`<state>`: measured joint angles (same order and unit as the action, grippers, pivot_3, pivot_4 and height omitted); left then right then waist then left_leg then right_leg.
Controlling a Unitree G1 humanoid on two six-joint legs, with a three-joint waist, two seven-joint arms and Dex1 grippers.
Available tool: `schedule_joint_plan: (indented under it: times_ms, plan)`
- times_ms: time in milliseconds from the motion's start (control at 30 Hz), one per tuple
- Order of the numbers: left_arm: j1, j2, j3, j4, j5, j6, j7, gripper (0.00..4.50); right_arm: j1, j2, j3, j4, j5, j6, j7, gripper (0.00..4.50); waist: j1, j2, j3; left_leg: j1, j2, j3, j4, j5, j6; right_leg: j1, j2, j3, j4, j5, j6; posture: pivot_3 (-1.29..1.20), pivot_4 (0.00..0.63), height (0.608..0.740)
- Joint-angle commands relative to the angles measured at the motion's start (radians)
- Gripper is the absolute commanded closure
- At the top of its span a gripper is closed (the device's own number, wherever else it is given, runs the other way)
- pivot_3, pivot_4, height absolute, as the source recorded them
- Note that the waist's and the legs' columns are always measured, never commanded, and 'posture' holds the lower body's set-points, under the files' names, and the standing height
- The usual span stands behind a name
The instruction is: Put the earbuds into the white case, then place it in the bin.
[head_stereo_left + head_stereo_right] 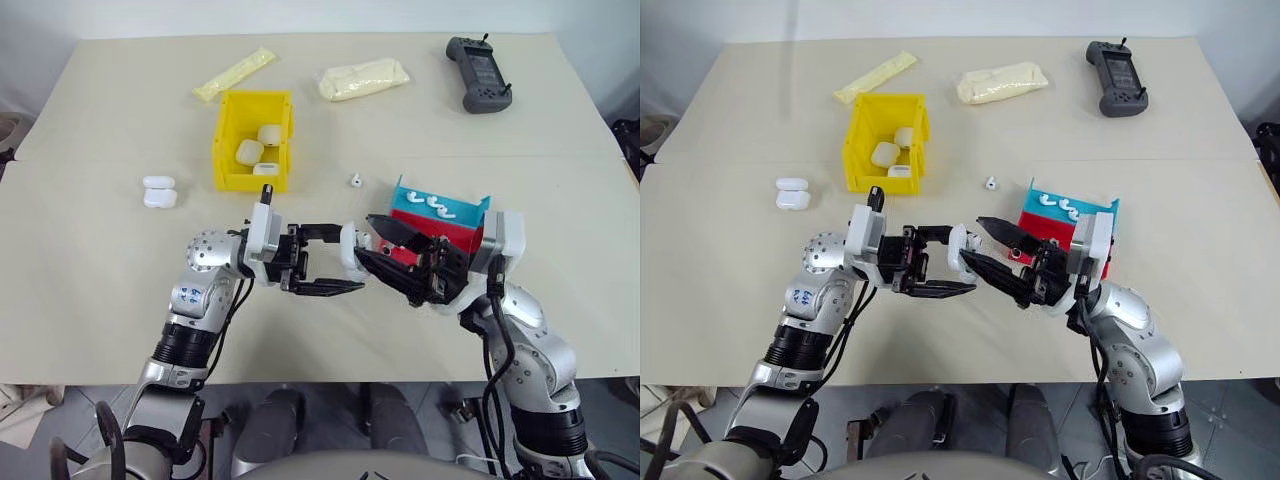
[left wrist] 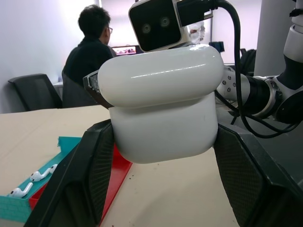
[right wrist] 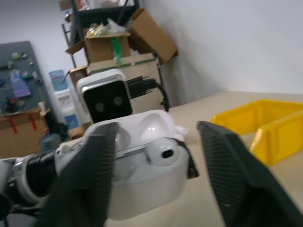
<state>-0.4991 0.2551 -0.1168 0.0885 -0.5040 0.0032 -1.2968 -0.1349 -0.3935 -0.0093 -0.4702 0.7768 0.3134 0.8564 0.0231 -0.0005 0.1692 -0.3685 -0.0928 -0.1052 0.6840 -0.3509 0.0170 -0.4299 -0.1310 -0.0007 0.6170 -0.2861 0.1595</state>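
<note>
Earbuds [image 3: 160,152] come first here: one sits in an open socket of the white case [image 2: 163,111], which our left gripper [image 1: 335,260] holds above the near middle of the table [image 1: 100,240]. Its jaws are closed part-way, pinching the case body from both sides, lid up. Our right gripper [image 1: 380,243] faces it from the right, jaws spread apart with nothing in them, one on either side of the case.

We judge the step in hand to be seating that bud and shutting the lid. To do it well, we should keep the left grip steady and press the bud straight down into its socket; whether it is fully seated we cannot tell. The second socket seems empty, though one jaw hides much of it.

More earbuds [image 1: 432,204] lie in the red and blue tray [image 1: 445,228] behind the right gripper, and one lone bud [image 1: 355,181] just left of it. Further left stands the bin [image 1: 224,150], already holding other cases.
</note>
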Motion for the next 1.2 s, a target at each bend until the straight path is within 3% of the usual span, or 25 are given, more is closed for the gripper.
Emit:
schedule_joint_plan:
  times_ms: [33,67,267,500,733,933,1067,1200]
  plan:
    - [-0.021,-0.019,0.009,-0.021,-0.010,-0.031,0.013,1.51,-0.005,-0.044,-0.041,-0.042,0.019,0.011,0.010,0.37,0.001,0.000,0.000,0.000,0.000,0.000,0.000,0.000,0.000,0.000,0.000,0.000,0.000,0.000,0.000,0.00,0.150,0.740]
    - [-0.017,-0.021,0.010,-0.019,-0.009,-0.035,0.013,1.51,0.001,-0.067,-0.069,-0.044,0.022,0.010,0.012,0.03,0.002,0.000,0.000,0.000,0.000,0.000,0.000,0.000,0.000,0.000,0.000,0.000,0.000,0.000,0.000,0.00,0.150,0.740]
    - [0.010,-0.010,0.020,0.005,-0.002,-0.066,0.007,1.51,0.105,-0.199,-0.295,-0.012,0.015,-0.041,0.050,0.03,0.004,0.000,0.000,0.000,0.000,0.000,0.000,0.000,0.000,0.001,0.000,0.000,-0.001,0.000,0.000,0.00,0.150,0.740]
    - [0.045,-0.012,0.017,0.038,0.007,-0.104,-0.005,1.51,0.306,-0.219,-0.537,0.129,-0.126,-0.265,0.115,0.03,0.005,0.000,0.000,0.001,0.000,0.001,0.000,0.000,0.001,0.001,0.000,0.000,-0.001,0.000,0.000,0.00,0.150,0.740]
    - [0.011,-0.034,0.031,0.092,0.016,-0.148,0.002,1.51,0.390,-0.251,-0.653,0.349,-0.214,-0.439,0.168,0.03,0.003,0.000,0.000,0.002,0.000,0.003,0.000,0.000,0.001,0.002,0.000,0.001,-0.001,0.000,0.000,0.00,0.150,0.740]
    - [0.012,-0.044,0.028,0.098,0.023,-0.171,0.015,1.51,0.276,-0.344,-0.595,0.421,-0.227,-0.415,0.192,0.03,-0.004,0.001,0.000,0.003,0.001,0.005,-0.001,0.000,0.001,0.002,0.001,0.003,-0.004,0.000,0.000,0.00,0.150,0.740]
    - [0.014,-0.045,0.022,0.085,0.029,-0.170,0.026,1.51,0.109,-0.542,-0.472,0.377,-0.196,-0.046,0.127,0.03,-0.001,0.002,-0.001,0.003,0.001,0.005,-0.001,0.000,0.001,0.001,0.000,0.004,-0.004,0.000,0.000,0.00,0.150,0.740]
    - [0.006,-0.045,0.022,0.081,0.030,-0.163,0.035,1.51,-0.157,-0.693,-0.242,0.423,-0.257,0.194,0.156,0.03,0.004,0.002,-0.001,0.002,0.001,0.003,-0.001,0.000,0.001,0.001,0.000,0.003,-0.006,0.000,0.000,0.00,0.150,0.740]
